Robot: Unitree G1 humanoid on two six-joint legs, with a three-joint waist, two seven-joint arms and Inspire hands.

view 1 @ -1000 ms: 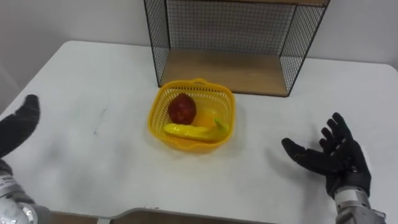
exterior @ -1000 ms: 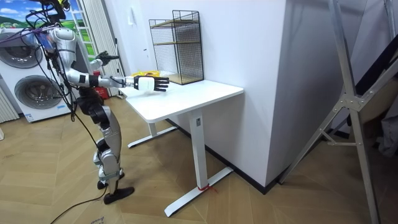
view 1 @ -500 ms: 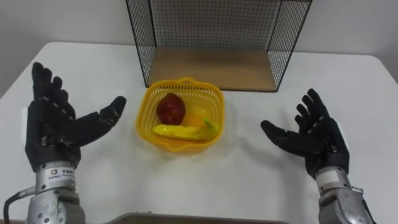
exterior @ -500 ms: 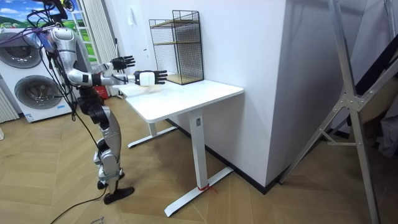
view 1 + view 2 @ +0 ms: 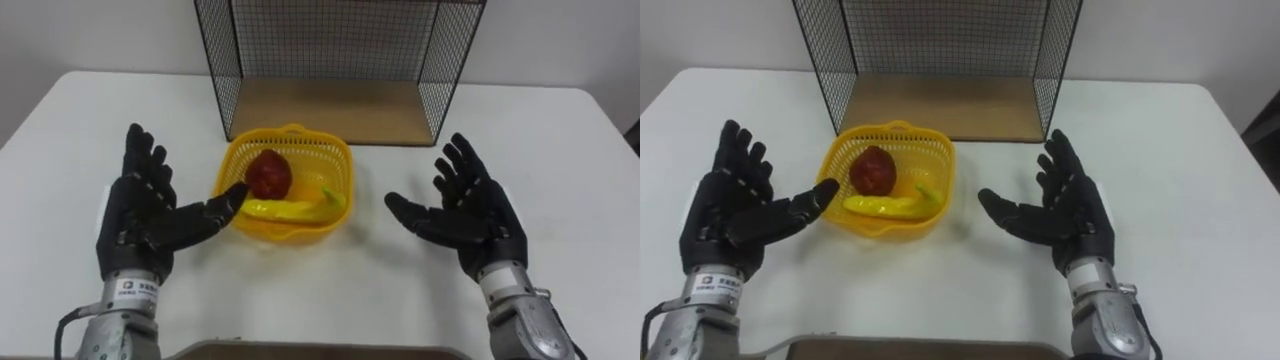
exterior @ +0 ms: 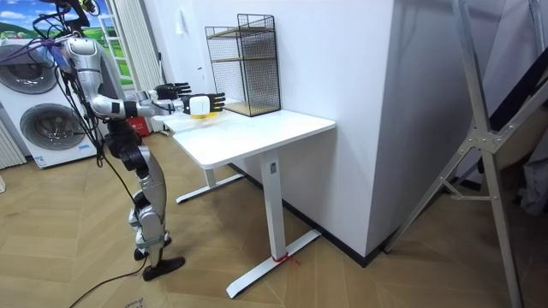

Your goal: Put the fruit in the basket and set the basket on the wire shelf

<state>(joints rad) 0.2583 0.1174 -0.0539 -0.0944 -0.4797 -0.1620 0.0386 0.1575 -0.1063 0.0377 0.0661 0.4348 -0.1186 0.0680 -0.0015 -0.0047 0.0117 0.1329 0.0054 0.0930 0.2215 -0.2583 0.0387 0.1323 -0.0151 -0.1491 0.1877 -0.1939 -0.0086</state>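
A yellow plastic basket (image 5: 300,155) (image 5: 865,148) sits on the white table (image 5: 100,120) just in front of the black wire shelf (image 5: 335,60) with its wooden floor. Inside lie a red apple (image 5: 268,174) (image 5: 873,169) and a yellow banana (image 5: 292,208) (image 5: 895,204), with something orange half hidden between them. My left hand (image 5: 145,215) (image 5: 725,215) is open to the basket's left, thumb tip close to its rim. My right hand (image 5: 465,212) (image 5: 1060,212) is open to its right, a short gap away. In the room view both hands (image 6: 193,103) flank the basket.
The wire shelf (image 6: 244,60) stands at the table's back against the wall. I stand at the table's end in the room view, with washing machines (image 6: 43,120) behind. The table's front edge (image 5: 300,348) runs just under my wrists.
Both hands have come inward toward the basket; the left hand moved from the table's left edge and now sits beside the rim. The camera has shifted, so the scene slid left.
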